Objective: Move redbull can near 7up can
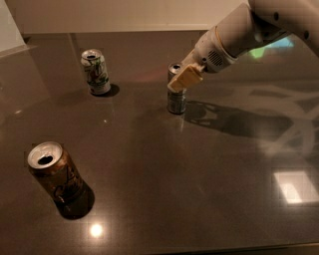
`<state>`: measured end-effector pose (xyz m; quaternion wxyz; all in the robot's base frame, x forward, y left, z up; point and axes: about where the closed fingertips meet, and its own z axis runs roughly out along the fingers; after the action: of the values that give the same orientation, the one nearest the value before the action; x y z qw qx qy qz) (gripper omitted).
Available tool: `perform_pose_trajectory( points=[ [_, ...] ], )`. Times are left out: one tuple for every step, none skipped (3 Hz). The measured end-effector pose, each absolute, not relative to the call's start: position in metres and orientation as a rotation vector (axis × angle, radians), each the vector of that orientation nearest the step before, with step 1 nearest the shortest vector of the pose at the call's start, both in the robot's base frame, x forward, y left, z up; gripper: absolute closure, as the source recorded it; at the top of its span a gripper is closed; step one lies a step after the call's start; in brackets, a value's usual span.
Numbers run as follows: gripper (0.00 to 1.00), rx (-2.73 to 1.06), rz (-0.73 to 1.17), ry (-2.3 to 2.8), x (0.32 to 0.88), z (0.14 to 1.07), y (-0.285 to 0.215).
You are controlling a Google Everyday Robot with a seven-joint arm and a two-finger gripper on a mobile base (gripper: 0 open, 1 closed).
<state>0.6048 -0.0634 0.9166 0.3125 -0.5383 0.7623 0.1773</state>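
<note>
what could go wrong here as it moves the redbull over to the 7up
The gripper sits high on the slim redbull can, so a push or off-centre grasp might tip it. Carried too far, the can may knock over the upright 7up can.

Slim silver-grey redbull can [176, 102] upright, tool [182, 79] at its top; white-green 7up can [95, 72] upright, well apart.

Single view, set high at the near edge of the dark glossy tabletop [199, 189] and angled down across it toward the pale far wall [124, 15]. Range is moderately close; the table fills nearly the whole frame. The beige-tipped gripper [179, 82] sits right of centre, against the slim silver-grey can [176, 102].
</note>
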Motion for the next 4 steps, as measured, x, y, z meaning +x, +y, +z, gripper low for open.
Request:
perform_pose_trajectory(
  points=[
    [0.83,-1.443,0.474,1.994,0.609,0.931,-0.052],
    [1.0,-1.478,0.487,1.953,0.618,0.949,-0.029],
    [1.0,-1.52,0.52,1.914,0.632,0.962,0.003],
    [1.0,-1.547,0.572,1.893,0.646,0.965,0.034]
  ],
)
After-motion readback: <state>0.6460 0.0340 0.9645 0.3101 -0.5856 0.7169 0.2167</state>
